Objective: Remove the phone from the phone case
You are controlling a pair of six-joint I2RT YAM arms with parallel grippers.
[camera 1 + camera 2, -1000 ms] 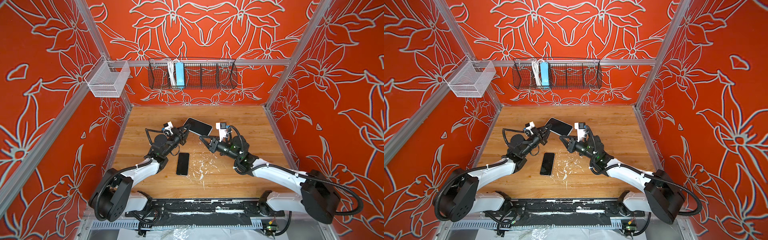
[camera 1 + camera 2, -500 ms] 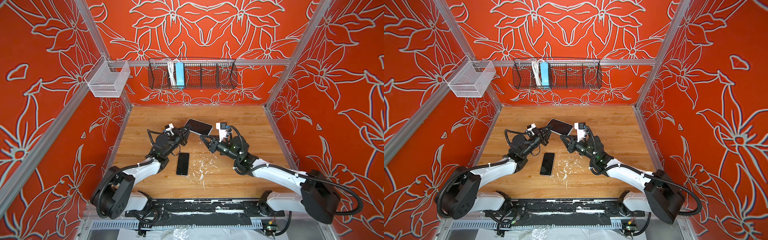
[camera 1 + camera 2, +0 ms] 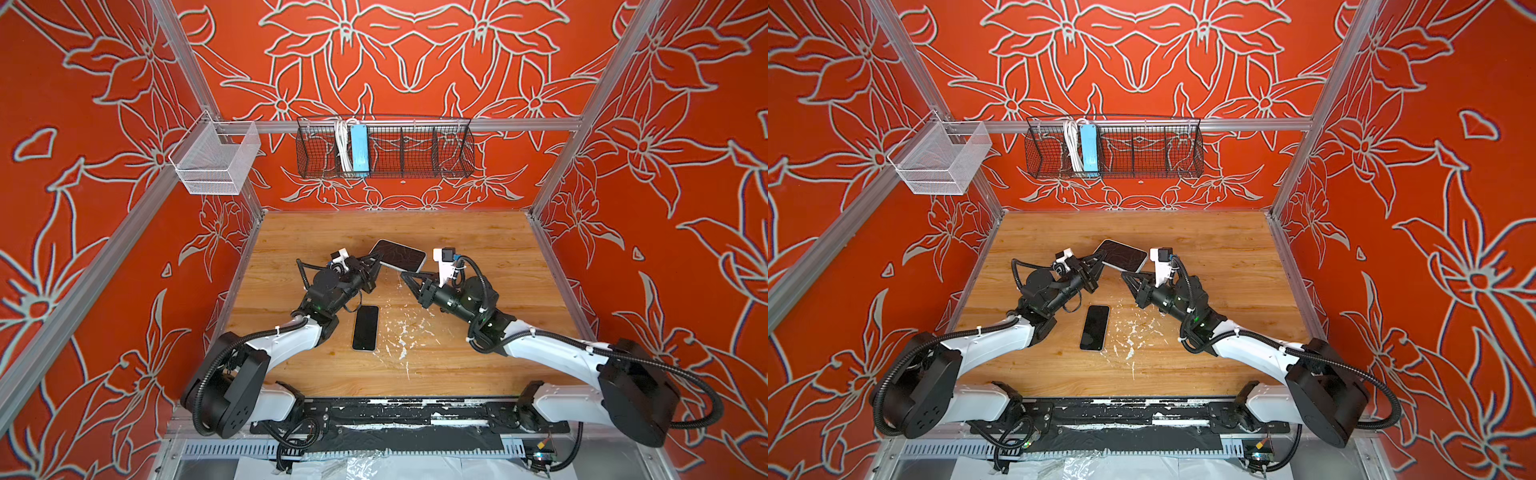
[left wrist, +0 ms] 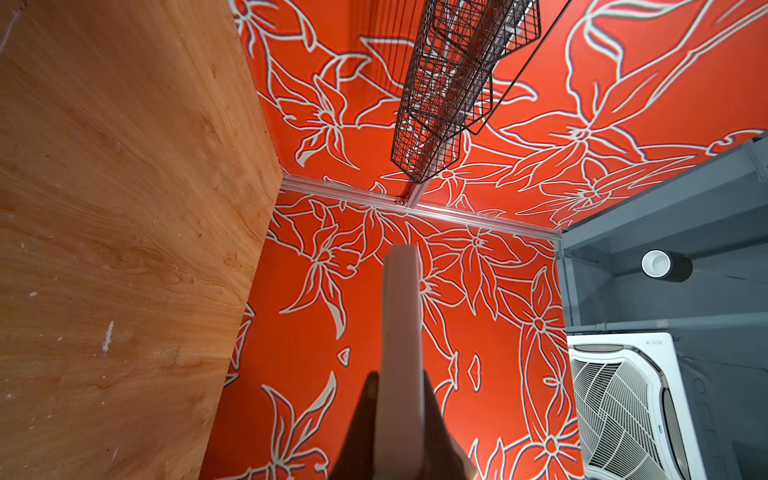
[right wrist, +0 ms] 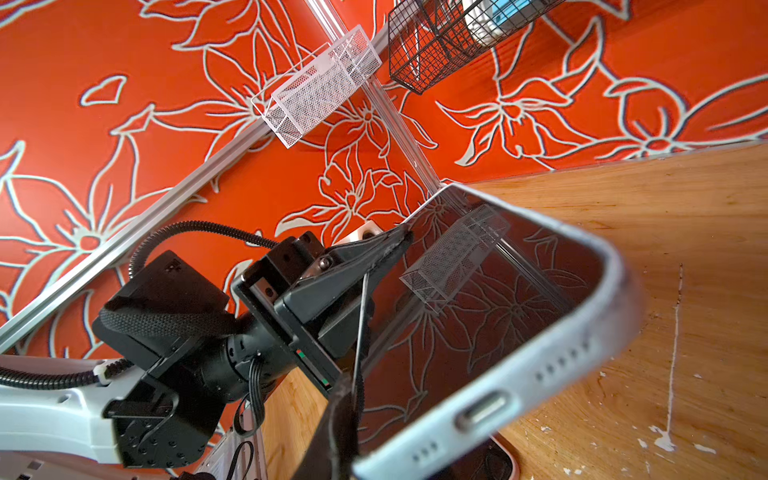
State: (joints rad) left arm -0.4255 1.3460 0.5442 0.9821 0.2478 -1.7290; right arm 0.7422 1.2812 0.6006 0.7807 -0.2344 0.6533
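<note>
The phone shows a dark glossy screen and sits in a pale blue-grey phone case, held tilted above the wooden table. My left gripper is shut on one edge of the case, which in the left wrist view runs as a pale strip between the fingers of the left gripper. My right gripper has its tips closed at the case's near corner, beside the charging port; in the right wrist view the right gripper shows one dark finger over the screen's corner.
A second black phone lies flat on the table below both grippers, beside white flecks. On the back wall hangs a black wire basket with a blue power strip. A white mesh basket hangs on the left wall.
My right gripper's tips have stayed at the near corner of the case. The left gripper and the cased phone have barely shifted.
</note>
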